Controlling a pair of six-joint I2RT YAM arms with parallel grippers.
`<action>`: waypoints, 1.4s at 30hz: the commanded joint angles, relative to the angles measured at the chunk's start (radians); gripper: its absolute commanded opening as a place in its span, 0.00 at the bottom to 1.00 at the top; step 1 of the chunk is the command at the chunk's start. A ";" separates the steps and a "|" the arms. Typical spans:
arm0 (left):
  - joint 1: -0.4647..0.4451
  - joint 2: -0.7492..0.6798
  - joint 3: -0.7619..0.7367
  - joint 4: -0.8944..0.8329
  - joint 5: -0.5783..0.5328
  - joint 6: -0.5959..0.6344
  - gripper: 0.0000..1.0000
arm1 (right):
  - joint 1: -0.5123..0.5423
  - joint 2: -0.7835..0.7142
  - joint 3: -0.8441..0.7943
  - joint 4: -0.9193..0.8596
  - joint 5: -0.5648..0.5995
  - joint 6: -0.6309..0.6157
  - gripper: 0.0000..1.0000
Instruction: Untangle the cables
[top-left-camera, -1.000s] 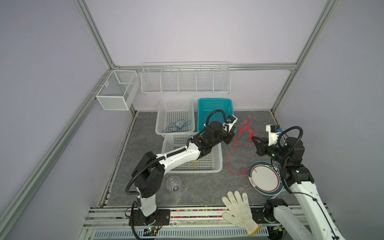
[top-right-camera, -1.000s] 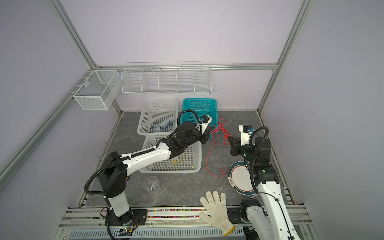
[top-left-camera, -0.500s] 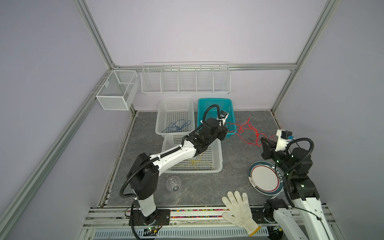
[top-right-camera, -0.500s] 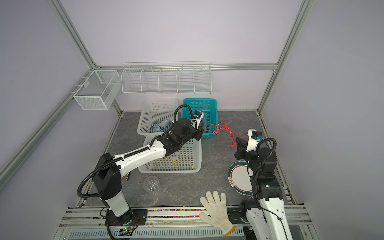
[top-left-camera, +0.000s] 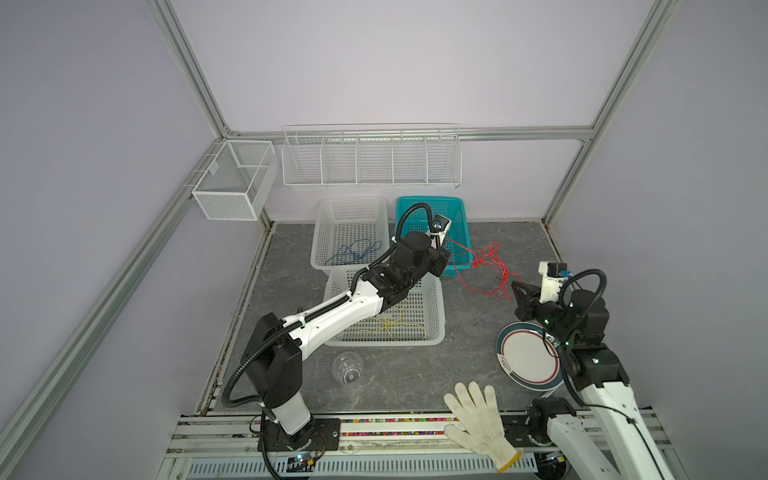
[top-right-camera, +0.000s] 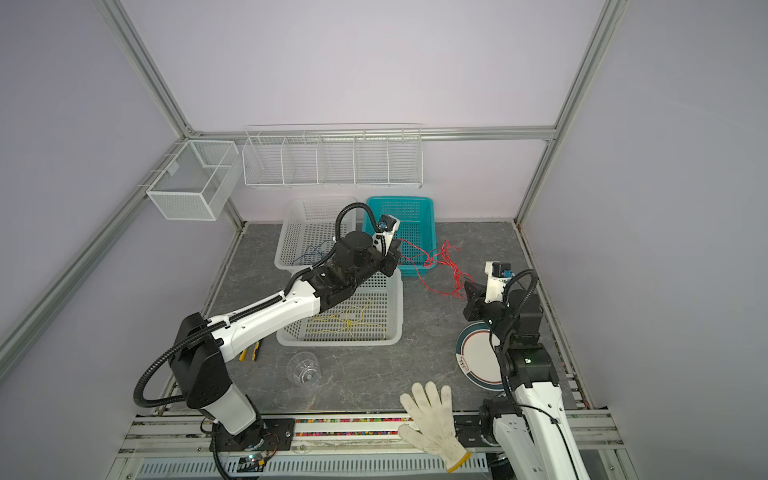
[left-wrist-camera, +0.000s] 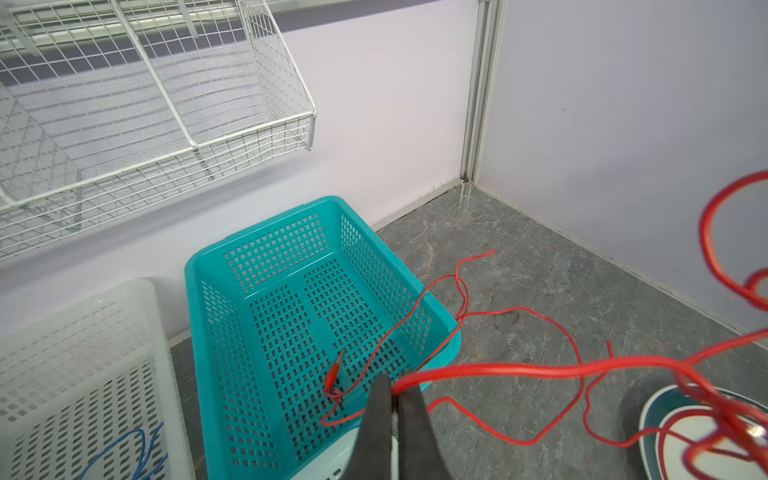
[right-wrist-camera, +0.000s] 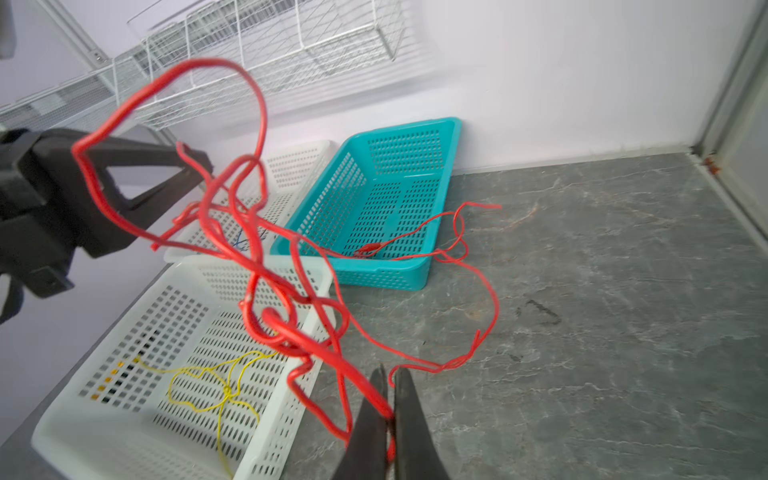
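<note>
The red cable (top-left-camera: 484, 261) (top-right-camera: 441, 257) hangs in a knotted tangle between my two grippers, over the grey floor. My left gripper (top-left-camera: 446, 254) (left-wrist-camera: 392, 384) is shut on one strand at the teal basket's near right corner. The right gripper (top-left-camera: 515, 286) (right-wrist-camera: 388, 374) is shut on another strand, above the floor behind the plate. One red clip end (left-wrist-camera: 334, 372) lies inside the teal basket. A blue cable (top-left-camera: 353, 251) lies in the back white basket. In the front white basket lies a yellow cable (top-left-camera: 390, 326) (right-wrist-camera: 216, 382).
The teal basket (top-left-camera: 415, 203) stands by the back wall next to the white baskets (top-left-camera: 436, 332). A plate (top-left-camera: 528, 353) lies under my right arm. A white glove (top-left-camera: 478, 419) and a clear cup (top-left-camera: 348, 368) lie near the front edge. A wire shelf (top-left-camera: 370, 158) hangs behind.
My left gripper has moved left toward the teal basket and the right arm has drawn back to the right. The red cable's long hanging loop is now pulled up and spread between them.
</note>
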 joint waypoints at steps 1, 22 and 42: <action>0.028 0.009 0.050 0.013 0.009 0.012 0.00 | 0.006 0.000 -0.017 0.073 -0.147 -0.028 0.07; 0.061 0.117 0.178 -0.087 -0.037 -0.025 0.00 | 0.102 0.049 0.064 0.010 -0.296 -0.087 0.07; 0.229 -0.157 -0.087 -0.118 -0.303 -0.118 0.00 | 0.092 0.087 0.009 -0.196 0.670 0.126 0.07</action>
